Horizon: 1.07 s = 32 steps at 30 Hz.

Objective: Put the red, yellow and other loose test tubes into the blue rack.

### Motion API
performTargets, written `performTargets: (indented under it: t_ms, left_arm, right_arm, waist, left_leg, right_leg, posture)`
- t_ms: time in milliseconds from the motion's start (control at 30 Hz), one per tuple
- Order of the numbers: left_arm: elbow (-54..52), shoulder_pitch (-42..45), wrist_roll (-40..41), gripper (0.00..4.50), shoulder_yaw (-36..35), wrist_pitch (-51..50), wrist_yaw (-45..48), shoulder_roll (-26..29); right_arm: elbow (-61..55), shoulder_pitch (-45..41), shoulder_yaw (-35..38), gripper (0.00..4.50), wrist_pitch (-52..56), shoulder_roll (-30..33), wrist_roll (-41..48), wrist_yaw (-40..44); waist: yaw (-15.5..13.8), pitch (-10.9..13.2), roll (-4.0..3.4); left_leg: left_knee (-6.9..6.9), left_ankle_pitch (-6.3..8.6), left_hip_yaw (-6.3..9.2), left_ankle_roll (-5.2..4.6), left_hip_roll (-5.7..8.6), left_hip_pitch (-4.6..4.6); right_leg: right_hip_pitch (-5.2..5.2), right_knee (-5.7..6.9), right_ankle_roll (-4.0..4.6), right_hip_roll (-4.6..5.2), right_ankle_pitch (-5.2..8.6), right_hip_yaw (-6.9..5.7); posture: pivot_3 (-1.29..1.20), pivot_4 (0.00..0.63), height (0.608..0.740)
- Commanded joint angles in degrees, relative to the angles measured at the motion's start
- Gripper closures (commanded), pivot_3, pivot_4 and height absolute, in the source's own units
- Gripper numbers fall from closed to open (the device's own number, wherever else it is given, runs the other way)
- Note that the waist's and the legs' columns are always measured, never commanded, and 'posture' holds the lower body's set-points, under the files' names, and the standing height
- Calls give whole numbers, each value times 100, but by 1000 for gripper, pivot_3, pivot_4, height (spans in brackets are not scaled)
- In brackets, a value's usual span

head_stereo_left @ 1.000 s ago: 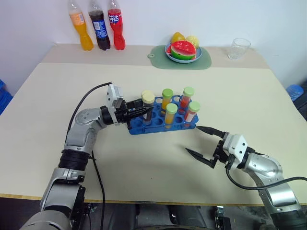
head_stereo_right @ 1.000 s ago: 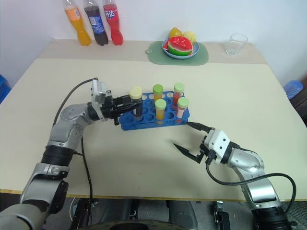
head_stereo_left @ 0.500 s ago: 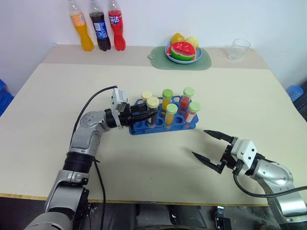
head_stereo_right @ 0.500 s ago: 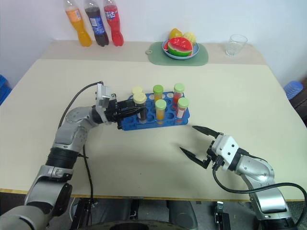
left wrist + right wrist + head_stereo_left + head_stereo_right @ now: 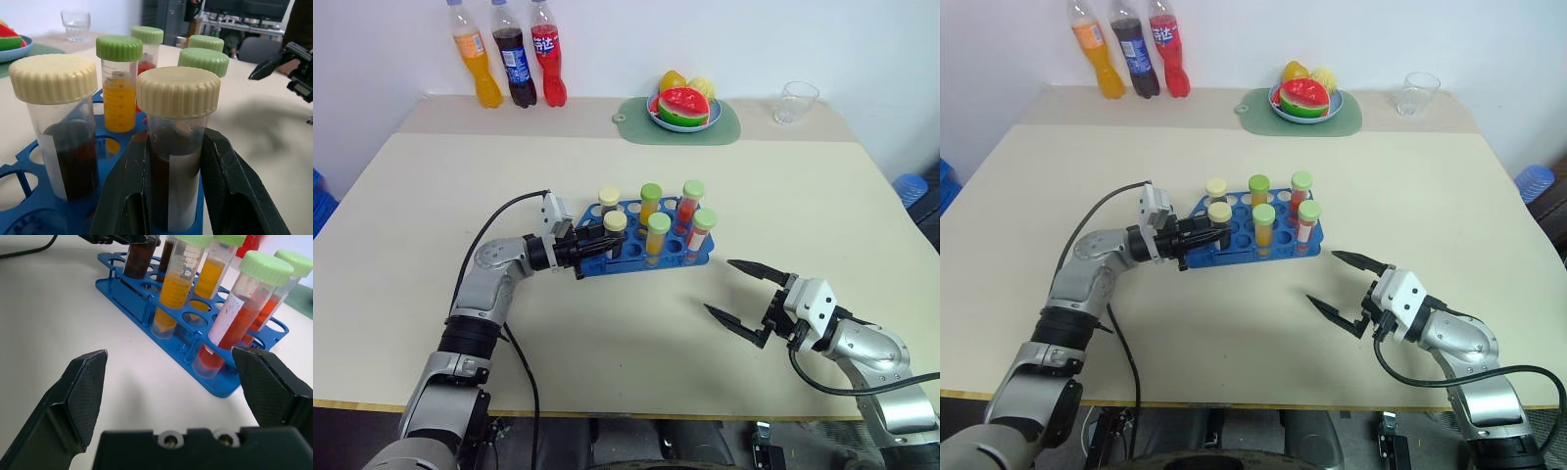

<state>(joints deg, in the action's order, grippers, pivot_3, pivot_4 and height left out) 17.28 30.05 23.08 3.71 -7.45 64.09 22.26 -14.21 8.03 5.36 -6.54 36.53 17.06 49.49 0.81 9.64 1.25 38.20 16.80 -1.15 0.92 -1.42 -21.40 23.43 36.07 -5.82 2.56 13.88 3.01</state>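
My left gripper (image 5: 173, 196) clamped the brown tube (image 5: 177, 147), apparently seated in the rack's (image 5: 641, 257) near-left corner, mid-desk. My right gripper (image 5: 736, 292) hung spread wide near the rack's right end, holding nothing.

A bright blue plastic tube rack (image 5: 646, 257) pierced with round holes is seen near the middle of a beige table (image 5: 803, 196). Six capped clear tubes are held upright in it: two with cream caps at its left end, four with green caps holding yellow or red liquid. The left gripper (image 5: 603, 241) is closed on the nearer cream-capped tube of dark liquid (image 5: 615, 233), which is seated in the rack. The right gripper (image 5: 732, 290) is held over bare table to the rack's right, its black fingers spread wide. Three tall soda bottles (image 5: 509, 65) are lined along the far edge.
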Motion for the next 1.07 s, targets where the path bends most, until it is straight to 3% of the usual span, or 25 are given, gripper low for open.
performTargets:
  t_ms: [33,100,300,633,900,1067]
  left_arm:
    - [-146,-33,56,3712,26,-144,176,19]
    - [-328,-70,342,3712,26,-509,381,13]
    - [-712,-97,229,826,-217,-246,-85,-149]
    - [-1601,-1428,61,826,-1288,534,-730,687]
    - [-2371,-2883,322,826,-1989,410,-1096,1120]
    - [-2699,-3324,360,826,-2107,139,-1274,1252]
  right_arm:
    - [-48,12,47,0,-111,-41,37,6]
    - [-57,10,30,0,-110,-57,28,-5]
    - [-98,18,1,0,-99,-104,2,-42]
    - [-101,163,435,0,448,-336,28,-876]
    - [-123,580,965,0,754,-89,256,-713]
    - [184,477,1110,0,746,86,372,-440]
  waist:
    - [0,0,0]
    - [-3,0,0]
    - [-12,2,1]
    - [10,2,-2]
    - [-29,2,-2]
    - [-4,3,-2]
  left_leg:
    - [0,0,0,0,0,1]
    - [0,0,-1,0,0,1]
    - [1,1,-1,-2,0,-1]
    - [-4,4,-6,-5,-9,3]
    - [-6,4,-10,-5,-24,-1]
    - [-6,5,-14,-5,-29,2]
  right_leg:
    - [0,0,0,0,0,0]
    - [0,0,1,0,0,0]
    - [0,-2,3,2,3,0]
    - [4,1,17,3,10,4]
    - [3,-7,29,15,17,3]
    - [3,-9,39,10,23,3]
  posture:
    - [0,150,740]
    - [0,150,740]
    - [0,150,740]
    - [0,150,740]
    - [0,150,740]
    - [0,150,740]
